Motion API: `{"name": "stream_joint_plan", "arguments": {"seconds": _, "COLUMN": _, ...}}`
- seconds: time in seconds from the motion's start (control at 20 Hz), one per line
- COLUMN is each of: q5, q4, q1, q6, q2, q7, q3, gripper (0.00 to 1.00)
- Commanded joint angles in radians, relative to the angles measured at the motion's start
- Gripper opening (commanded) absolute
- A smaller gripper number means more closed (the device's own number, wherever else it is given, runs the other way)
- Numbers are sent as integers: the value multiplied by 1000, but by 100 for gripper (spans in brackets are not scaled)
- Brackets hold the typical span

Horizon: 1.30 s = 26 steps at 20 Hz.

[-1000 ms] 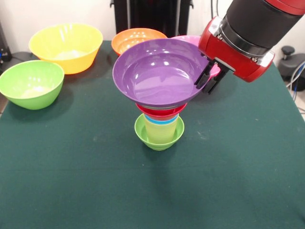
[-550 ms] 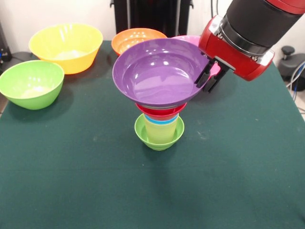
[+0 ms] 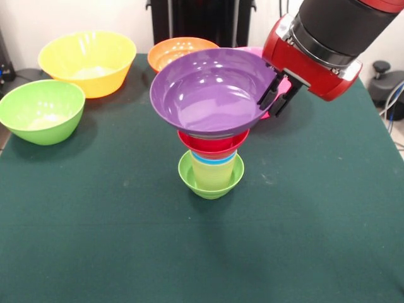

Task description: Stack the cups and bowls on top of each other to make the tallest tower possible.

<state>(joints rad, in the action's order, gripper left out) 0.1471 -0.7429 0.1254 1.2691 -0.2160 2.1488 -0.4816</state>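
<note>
Front view shows you the gripper (image 3: 276, 96) with its fingers clamped on the rim of the wide purple bowl (image 3: 208, 95), on the side of the bowl toward picture-right. The bowl sits atop the tower (image 3: 212, 161), tilted, its gripped edge higher than the opposite edge; from this angle you cannot be sure whether its base rests fully on the small red bowl (image 3: 213, 142) or is partly lifted. Below that come the cups and the small lime-green bowl (image 3: 211, 182) on the green tabletop (image 3: 126, 240). What matters for your next move: the tower's axis lies to picture-left of the fingers and below them, so the bowl must level out over that axis before release. The yellow bowl (image 3: 41, 110) and green bowl wait close together at the far left, the orange bowl at the back behind the tower.
</note>
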Motion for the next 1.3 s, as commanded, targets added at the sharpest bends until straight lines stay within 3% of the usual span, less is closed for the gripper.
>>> {"name": "stream_joint_plan", "arguments": {"seconds": 0.05, "q5": -21, "q4": -128, "q1": 17, "q6": -36, "q2": -17, "q7": 98, "q3": 78, "gripper": 0}}
{"name": "stream_joint_plan", "arguments": {"seconds": 1.3, "q5": -24, "q4": -107, "q1": 11, "q6": -74, "q2": 4, "q7": 97, "q3": 80, "gripper": 0}}
